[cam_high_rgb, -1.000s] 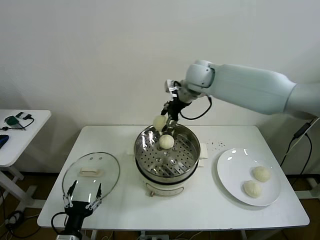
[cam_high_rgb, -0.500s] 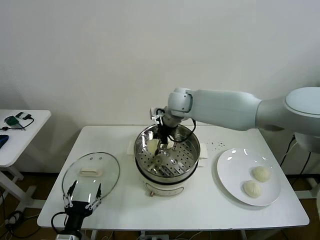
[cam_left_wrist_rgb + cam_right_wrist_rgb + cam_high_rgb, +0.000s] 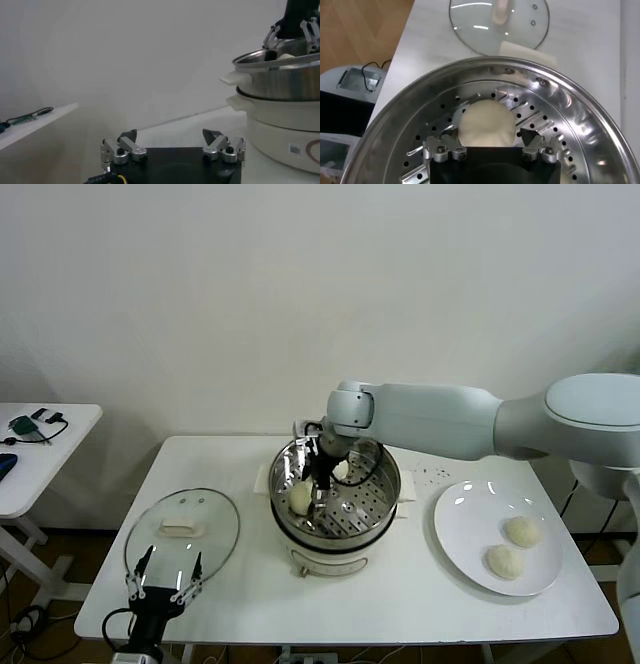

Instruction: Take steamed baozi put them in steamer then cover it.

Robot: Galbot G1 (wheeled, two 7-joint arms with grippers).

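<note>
My right gripper (image 3: pixel 317 475) has just come down into the steamer (image 3: pixel 385 499) and spread its fingers, leaving a second bun (image 3: pixel 485 123) on the tray. Two buns (image 3: pixel 512 546) wait on the plate (image 3: pixel 465 524); left gripper (image 3: pixel 165 575) idles open.

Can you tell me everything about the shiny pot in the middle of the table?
The steamer is a round, shiny metal pot sitting upright on a white base, with pale side handles, in the middle of the white table. Its lid is off. Inside is a tray full of little holes. Two steamed baozi rest on that tray. The right gripper reaches down inside, open, with one bun lying between its fingers.
</note>
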